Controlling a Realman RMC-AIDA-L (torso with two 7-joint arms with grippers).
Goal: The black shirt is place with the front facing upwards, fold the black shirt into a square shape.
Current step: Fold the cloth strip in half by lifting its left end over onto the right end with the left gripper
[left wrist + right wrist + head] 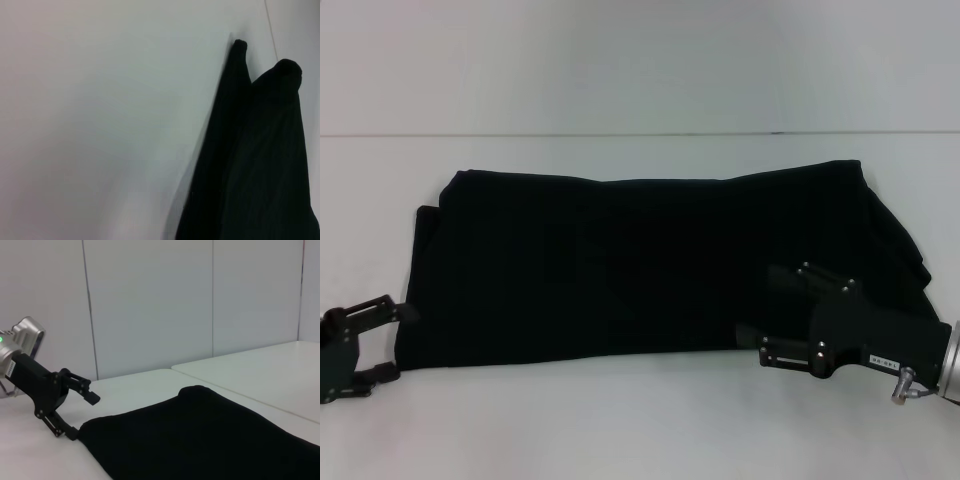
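My right hand (pixel 752 340) sits at the near edge of the shirt (pixel 640 260), toward its right end, fingers spread and flat over the hem, grasping nothing that I can see. My left hand (pixel 382 340) is at the near left corner of the shirt, fingers also spread, one just touching the cloth edge and the other resting on the counter (pixel 620 420); the right wrist view shows it the same way, released and beside the corner rather than pinching it. The shirt itself lies flat across the middle of the counter as a wide dark band, longer side to side than front to back. No lettering and no neck label show, so I judge the sides or sleeves are already folded in over the front. At the far left edge a second layer peeks out beneath the top one, and the right end bulges unevenly. What is left, as I read it, is to bring one end over the other so the band becomes a square, then tidy the edges
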